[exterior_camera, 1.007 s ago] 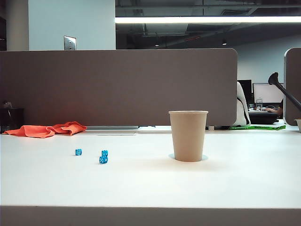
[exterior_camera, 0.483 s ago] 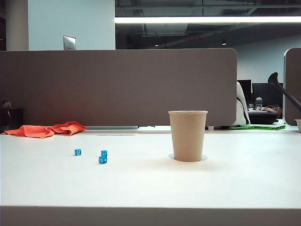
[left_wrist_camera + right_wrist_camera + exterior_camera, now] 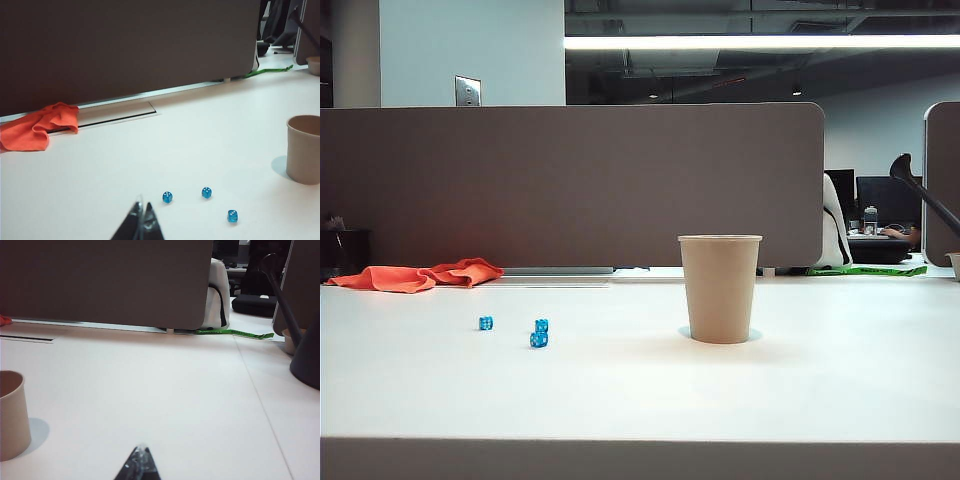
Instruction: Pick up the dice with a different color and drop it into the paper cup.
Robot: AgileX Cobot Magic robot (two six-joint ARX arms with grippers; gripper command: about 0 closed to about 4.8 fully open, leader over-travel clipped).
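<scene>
The paper cup stands upright right of the table's middle; it also shows in the left wrist view and the right wrist view. Three small translucent blue dice lie left of it, seen again as blue dice. The dice with a different color is not visible in any view. My left gripper hovers short of the blue dice, tips together and empty. My right gripper is shut and empty, off to the cup's side. Neither gripper shows in the exterior view.
An orange cloth lies at the back left by a cable slot. A grey partition closes off the back of the table. A dark slanted post stands at the far right beside a small bowl.
</scene>
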